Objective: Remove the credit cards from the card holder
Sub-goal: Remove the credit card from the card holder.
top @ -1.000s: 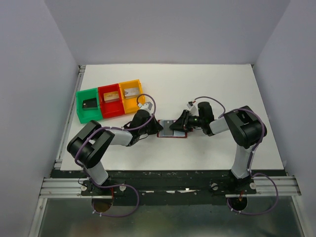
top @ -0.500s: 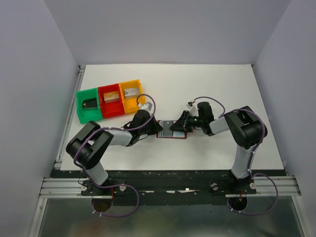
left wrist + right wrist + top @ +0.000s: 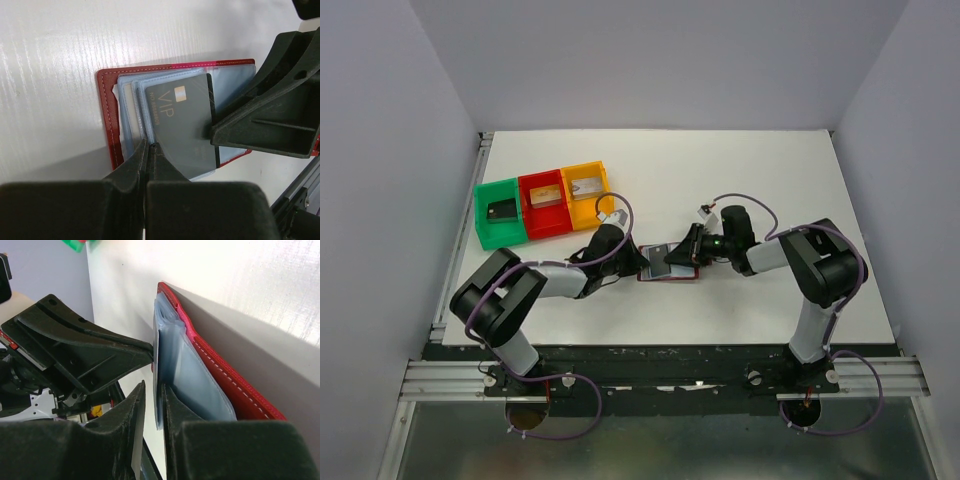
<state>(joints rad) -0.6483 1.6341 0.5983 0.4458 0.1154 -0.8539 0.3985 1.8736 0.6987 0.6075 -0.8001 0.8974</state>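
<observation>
Partway: left claw [image 3: 148, 146] clenched empty, tips pressing card holder [image 3: 107, 115] at its 9 o'clock side; right claw [image 3: 153, 386] astride dark VIP card [image 3: 182, 125] at 3 o'clock, firm pinch cannot tell. Holder mid-tabletop [image 3: 740, 180]. At 10 o'clock, trays [image 3: 548, 232] hold one card each: done.

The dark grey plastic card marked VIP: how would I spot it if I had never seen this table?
Near the middle of the white table lies an open dark red folding card holder with light blue plastic pockets. The dark grey plastic card lies against those pockets; unlike them, it is opaque, with a small chip and pale VIP lettering.
</observation>
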